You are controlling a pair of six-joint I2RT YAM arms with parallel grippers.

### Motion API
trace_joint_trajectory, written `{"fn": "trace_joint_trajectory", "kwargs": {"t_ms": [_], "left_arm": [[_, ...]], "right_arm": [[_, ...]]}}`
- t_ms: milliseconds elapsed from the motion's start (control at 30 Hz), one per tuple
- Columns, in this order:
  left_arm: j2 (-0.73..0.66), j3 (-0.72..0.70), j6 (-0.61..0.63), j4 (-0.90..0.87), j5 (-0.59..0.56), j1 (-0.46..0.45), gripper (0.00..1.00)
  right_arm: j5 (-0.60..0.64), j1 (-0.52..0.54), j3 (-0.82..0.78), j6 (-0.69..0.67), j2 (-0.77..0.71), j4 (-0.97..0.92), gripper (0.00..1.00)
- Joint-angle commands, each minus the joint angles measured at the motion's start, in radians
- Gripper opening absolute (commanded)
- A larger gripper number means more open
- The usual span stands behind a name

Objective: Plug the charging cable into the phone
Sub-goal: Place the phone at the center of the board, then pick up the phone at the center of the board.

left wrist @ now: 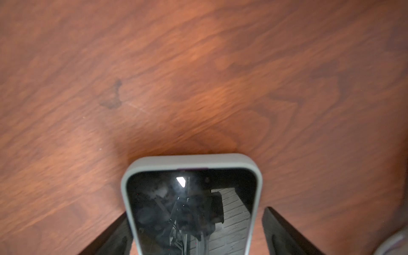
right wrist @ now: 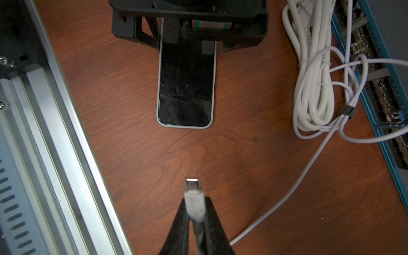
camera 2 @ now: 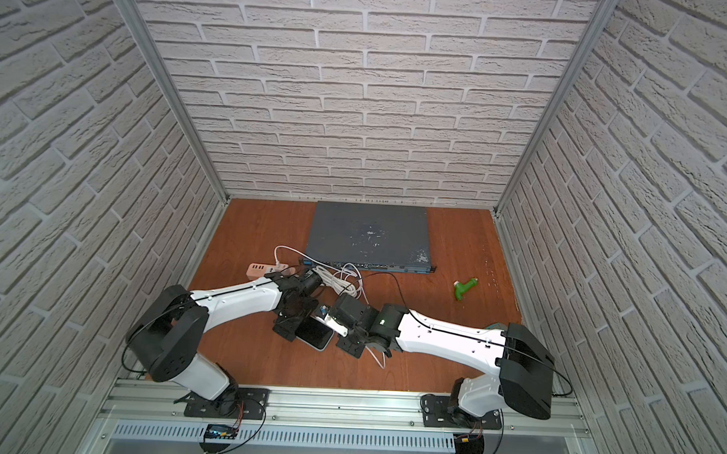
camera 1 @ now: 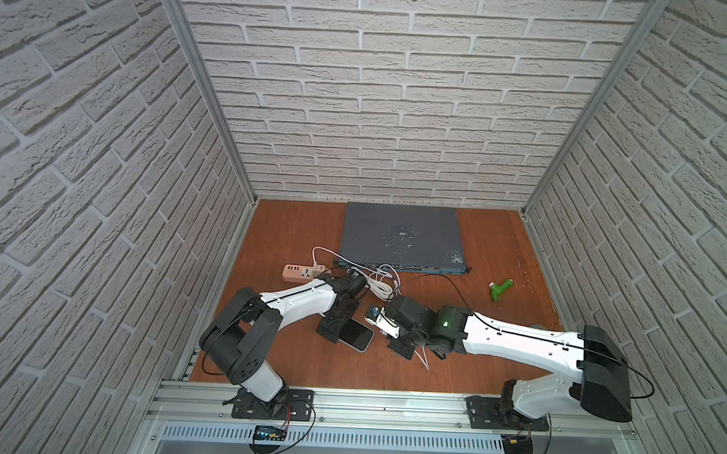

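I see the flat black-screened phone (camera 1: 356, 335) on the brown wooden desk (camera 1: 295, 234), left of my right end effector (right wrist: 195, 203); behind them lies the coiled white cord bundle (camera 1: 382, 287), then the grey-blue flat box (camera 1: 399, 237).

The table (left wrist: 198, 66) is smooth reddish-brown wood with visible grain. The phone (left wrist: 192, 209) has a glossy, reflective black screen inside a matt pale grey rim. The charging cable (right wrist: 194, 206) ends in matt white plastic with a shiny metal tip. The right gripper (right wrist: 196, 199) has matt black, faintly grainy fingers (right wrist: 178, 225). The frame rail (right wrist: 55, 132) is brushed metal.
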Motion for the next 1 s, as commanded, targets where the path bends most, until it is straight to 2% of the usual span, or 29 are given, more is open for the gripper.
{"fn": "trace_joint_trajectory", "kwargs": {"t_ms": [0, 333, 467, 567, 633, 700, 767, 833, 967], "left_arm": [[0.059, -0.082, -0.004, 0.081, 0.070, 0.011, 0.88], [0.103, -0.125, 0.054, 0.148, 0.170, 0.066, 0.91], [0.108, -0.107, 0.089, 0.121, 0.172, 0.085, 0.85], [0.114, -0.105, 0.107, 0.112, 0.174, 0.095, 0.73], [0.118, -0.107, 0.116, 0.114, 0.175, 0.097, 0.54], [0.121, -0.106, 0.125, 0.110, 0.174, 0.098, 0.30], [0.121, -0.103, 0.132, 0.104, 0.173, 0.099, 0.13], [0.115, -0.092, 0.143, 0.085, 0.170, 0.098, 0.01], [0.080, -0.048, 0.159, 0.012, 0.143, 0.089, 0.00]], "right_arm": [[-0.009, -0.004, -0.011, 0.002, 0.002, 0.018, 0.03], [-0.020, -0.004, -0.021, 0.002, 0.008, 0.030, 0.03], [-0.022, -0.006, -0.024, 0.006, 0.017, 0.042, 0.03], [-0.026, -0.007, -0.025, 0.007, 0.024, 0.050, 0.03], [-0.031, -0.007, -0.025, 0.007, 0.027, 0.052, 0.03], [-0.035, -0.007, -0.025, 0.007, 0.031, 0.054, 0.03], [-0.033, -0.007, -0.020, 0.003, 0.039, 0.046, 0.03], [-0.026, -0.007, -0.005, -0.004, 0.057, 0.021, 0.03], [-0.032, -0.006, 0.040, -0.029, 0.121, -0.063, 0.03]]}}
